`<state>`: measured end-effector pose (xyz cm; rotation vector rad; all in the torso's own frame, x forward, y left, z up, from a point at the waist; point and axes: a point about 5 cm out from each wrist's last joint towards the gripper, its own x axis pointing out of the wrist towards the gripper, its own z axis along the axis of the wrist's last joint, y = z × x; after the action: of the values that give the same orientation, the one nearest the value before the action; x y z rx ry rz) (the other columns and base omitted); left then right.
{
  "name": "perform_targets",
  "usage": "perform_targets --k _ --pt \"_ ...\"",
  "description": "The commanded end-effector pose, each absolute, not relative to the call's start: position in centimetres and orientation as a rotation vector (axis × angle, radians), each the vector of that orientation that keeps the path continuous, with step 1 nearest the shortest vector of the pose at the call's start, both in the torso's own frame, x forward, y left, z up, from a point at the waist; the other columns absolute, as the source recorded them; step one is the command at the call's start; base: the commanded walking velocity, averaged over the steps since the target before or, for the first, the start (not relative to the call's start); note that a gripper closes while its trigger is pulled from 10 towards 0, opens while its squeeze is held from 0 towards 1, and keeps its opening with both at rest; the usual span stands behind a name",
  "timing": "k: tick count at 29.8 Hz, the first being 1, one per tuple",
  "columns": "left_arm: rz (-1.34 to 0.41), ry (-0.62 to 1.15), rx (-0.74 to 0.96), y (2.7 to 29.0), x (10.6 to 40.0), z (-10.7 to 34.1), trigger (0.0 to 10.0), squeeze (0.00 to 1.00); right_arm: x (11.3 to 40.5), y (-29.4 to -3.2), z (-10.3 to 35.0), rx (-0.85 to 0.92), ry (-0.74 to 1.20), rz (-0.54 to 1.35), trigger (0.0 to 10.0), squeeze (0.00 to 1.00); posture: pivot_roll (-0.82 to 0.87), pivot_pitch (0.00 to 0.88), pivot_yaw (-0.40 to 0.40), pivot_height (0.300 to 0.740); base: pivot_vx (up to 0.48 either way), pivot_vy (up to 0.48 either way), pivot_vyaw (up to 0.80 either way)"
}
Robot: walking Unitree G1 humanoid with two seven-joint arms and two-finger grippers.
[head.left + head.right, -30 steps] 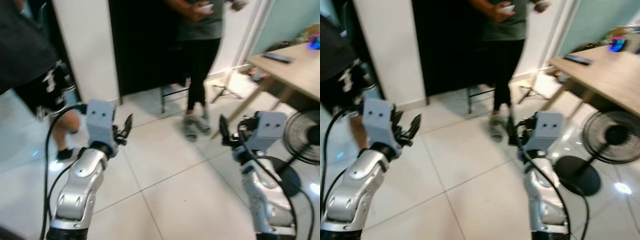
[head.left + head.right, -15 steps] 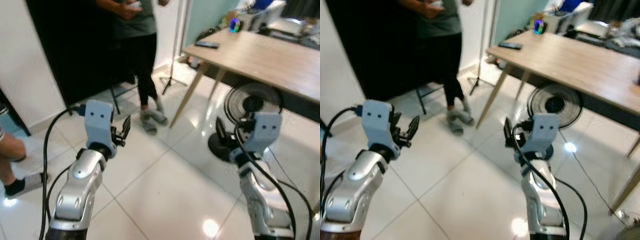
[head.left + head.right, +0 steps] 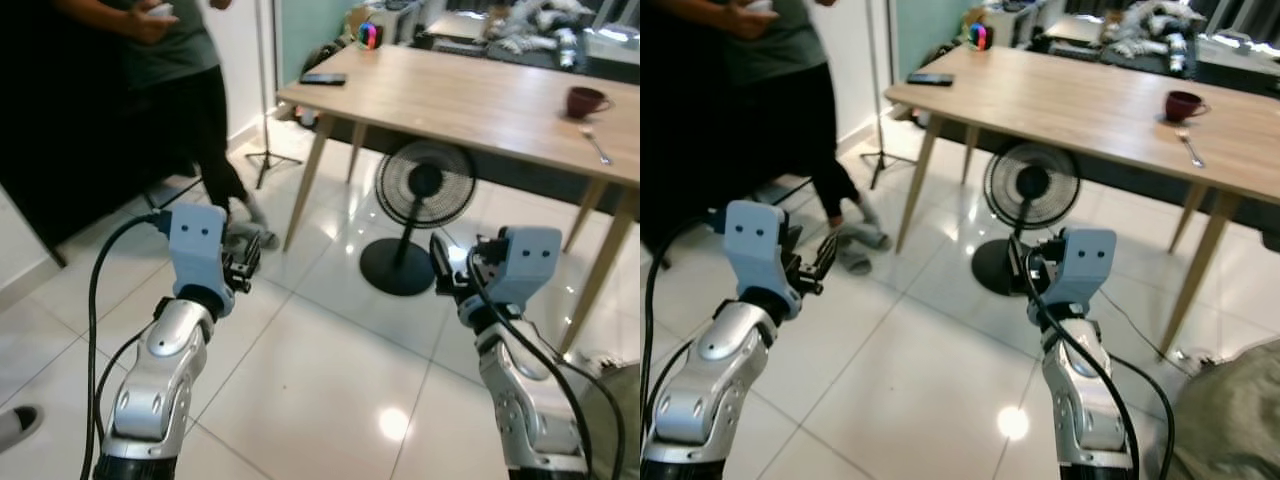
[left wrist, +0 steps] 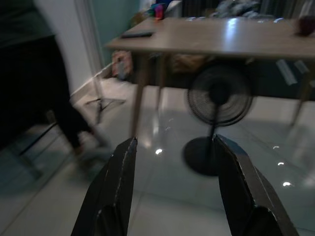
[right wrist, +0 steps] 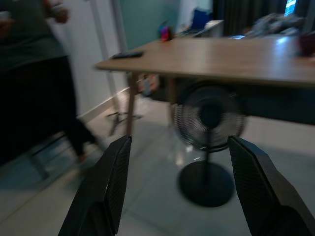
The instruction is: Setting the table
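A long wooden table [image 3: 480, 100] stands ahead and to the right. On its right part sit a dark red mug [image 3: 585, 101] and a spoon [image 3: 597, 148] just in front of it. My left gripper [image 3: 250, 262] is raised at chest height, open and empty, well short of the table. My right gripper [image 3: 440, 264] is raised likewise, open with nothing between its fingers. The left wrist view looks past the left gripper [image 4: 174, 142] at the table's top and near edge, and the right wrist view past the right gripper [image 5: 180, 141] does the same.
A black standing fan [image 3: 425, 185] is on the floor under the table's near edge. A person [image 3: 170, 60] stands at the left by a dark doorway. A dark remote [image 3: 323, 78] lies on the table's near left corner. Grey cloth [image 3: 1230, 420] lies at the bottom right.
The camera has swung to the right: the table, fan and mug now sit nearer the middle and the person has slid left. Both arms keep the same raised pose.
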<state>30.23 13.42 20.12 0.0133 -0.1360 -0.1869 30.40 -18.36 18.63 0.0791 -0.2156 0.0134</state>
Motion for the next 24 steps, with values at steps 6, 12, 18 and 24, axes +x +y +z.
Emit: perform_targets --k 6,12,18,24 --pt "-0.186 -0.125 0.008 13.63 30.17 19.79 10.0 0.00 30.36 -18.31 18.44 0.084 -0.209 0.015 10.0 0.00 -0.06 0.000 0.075 0.740 0.000 0.000 -0.80" --pt "-0.190 -0.124 0.008 13.57 30.21 19.76 10.0 0.00 30.26 -18.35 18.33 0.083 -0.206 0.011 10.0 0.00 -0.06 0.000 0.078 0.740 0.000 0.000 -0.80" --pt "-0.191 -0.122 0.010 13.56 30.19 19.75 10.0 0.00 30.24 -18.38 18.28 0.085 -0.204 0.009 10.0 0.00 -0.05 0.000 0.077 0.740 0.000 0.000 -0.80" --pt "-0.192 -0.121 -0.001 13.58 30.16 19.72 10.0 0.00 30.33 -18.30 18.27 0.086 -0.203 0.010 10.0 0.00 -0.05 0.000 0.075 0.740 0.000 0.000 -0.80"
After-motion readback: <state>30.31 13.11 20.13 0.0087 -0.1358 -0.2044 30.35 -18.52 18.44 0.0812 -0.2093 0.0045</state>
